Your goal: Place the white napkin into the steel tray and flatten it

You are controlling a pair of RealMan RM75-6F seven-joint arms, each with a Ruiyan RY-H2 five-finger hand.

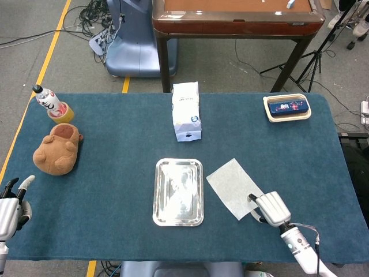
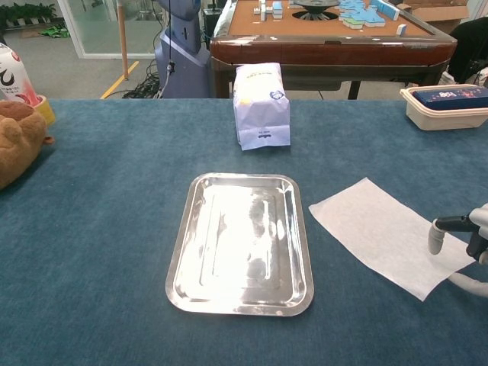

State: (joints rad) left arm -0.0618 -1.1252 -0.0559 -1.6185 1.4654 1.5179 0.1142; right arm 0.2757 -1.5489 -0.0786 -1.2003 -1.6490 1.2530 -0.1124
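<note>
We see the right hand [image 1: 270, 209] pinching the near corner of the white napkin [image 1: 232, 186], which lies flat beside the steel tray [image 1: 179, 191].

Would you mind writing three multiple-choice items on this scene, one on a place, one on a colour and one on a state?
1. Where does the white napkin lie?
A. Inside the steel tray
B. On the table to the right of the steel tray
C. On top of the white bag

2. What colour is the cloth on the table?
A. Red
B. Yellow
C. Dark blue

3. What is in the steel tray?
A. Nothing
B. The plush toy
C. A bottle

Answers:
1. B: in both views the napkin lies flat on the cloth beside the tray, its near right corner at the right hand.
2. C: the whole tabletop is dark blue.
3. A: the bare metal shows only reflections.
</note>
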